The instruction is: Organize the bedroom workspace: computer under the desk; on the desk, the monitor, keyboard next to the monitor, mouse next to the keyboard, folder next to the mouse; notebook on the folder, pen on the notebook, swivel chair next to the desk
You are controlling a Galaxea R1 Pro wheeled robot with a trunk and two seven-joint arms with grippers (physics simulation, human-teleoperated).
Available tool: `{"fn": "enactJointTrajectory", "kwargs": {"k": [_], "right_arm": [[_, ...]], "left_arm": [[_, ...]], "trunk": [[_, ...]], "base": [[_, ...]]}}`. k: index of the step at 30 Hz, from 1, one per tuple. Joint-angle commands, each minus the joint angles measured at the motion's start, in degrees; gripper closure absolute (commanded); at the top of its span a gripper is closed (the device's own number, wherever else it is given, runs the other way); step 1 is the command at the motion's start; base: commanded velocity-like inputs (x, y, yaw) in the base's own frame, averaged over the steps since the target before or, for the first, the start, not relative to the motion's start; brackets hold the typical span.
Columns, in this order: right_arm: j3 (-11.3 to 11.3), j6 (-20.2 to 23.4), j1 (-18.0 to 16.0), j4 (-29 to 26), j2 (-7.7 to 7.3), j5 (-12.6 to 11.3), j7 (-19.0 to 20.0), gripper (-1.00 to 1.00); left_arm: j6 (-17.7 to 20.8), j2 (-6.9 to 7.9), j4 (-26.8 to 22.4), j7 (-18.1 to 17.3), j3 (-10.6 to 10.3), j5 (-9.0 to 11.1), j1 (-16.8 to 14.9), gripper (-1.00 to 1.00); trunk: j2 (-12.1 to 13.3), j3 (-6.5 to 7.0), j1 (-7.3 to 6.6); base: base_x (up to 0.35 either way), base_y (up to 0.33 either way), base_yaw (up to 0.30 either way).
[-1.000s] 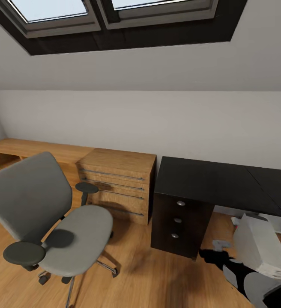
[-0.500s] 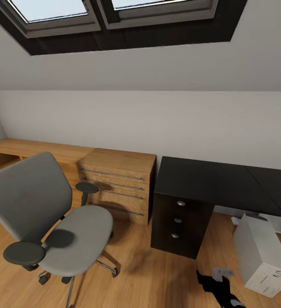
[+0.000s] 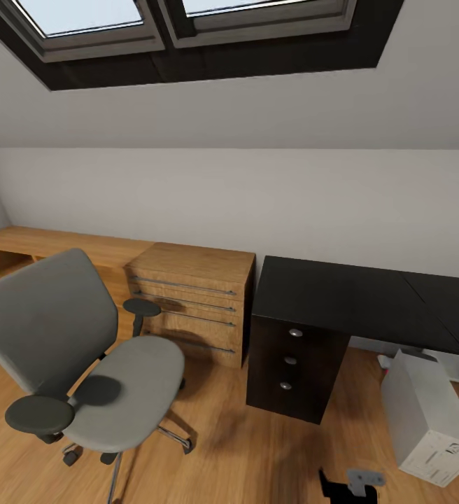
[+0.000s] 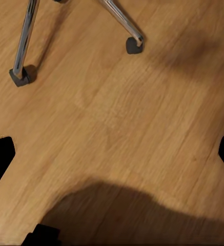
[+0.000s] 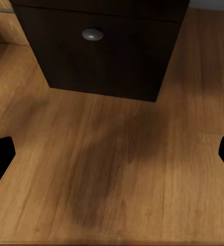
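Observation:
The grey swivel chair stands on the wooden floor at the left, a gap away from the black desk. Its chrome legs and casters lie ahead of my open left gripper. The light grey computer stands on the floor at the right, its far end under the desk's edge. My right gripper is open over bare floor and faces the desk's black drawers. My right arm shows low in the head view. The monitor, keyboard, mouse, folder, notebook and pen are out of view.
A low wooden chest of drawers stands between chair and desk, joined to a wooden shelf along the white wall. Skylights sit in the sloped ceiling. Open floor lies before the desk's drawers.
My right arm has drawn back and down from beside the computer toward the picture's bottom edge. The chair, desk and computer stay in place.

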Motion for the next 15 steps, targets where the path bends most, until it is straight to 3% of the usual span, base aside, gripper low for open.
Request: {"fn": "enactJointTrajectory", "kwargs": {"k": [1,6,15], "right_arm": [[0.1,-0.3,0.1,0.1,0.29,-0.6,0.6,-1.00],[0.1,-0.5,0.4,0.1,1.19,-0.5,0.6,-1.00],[0.1,-0.6,0.6,0.1,1.93,-0.4,0.6,-1.00]], "left_arm": [[-0.2,0.02,0.3,0.1,-0.1,0.3,0.0,-1.00],[-0.5,0.04,1.8,0.0,-0.2,0.3,0.0,-1.00],[-7.2,0.16,5.3,-0.1,-0.1,0.2,0.0,-1.00]], "trunk": [[0.0,-0.05,0.00],[0.0,-0.05,0.00],[0.0,-0.05,0.00]], "base": [[0.000,0.000,0.000],[0.000,0.000,0.000],[0.000,0.000,0.000]]}}
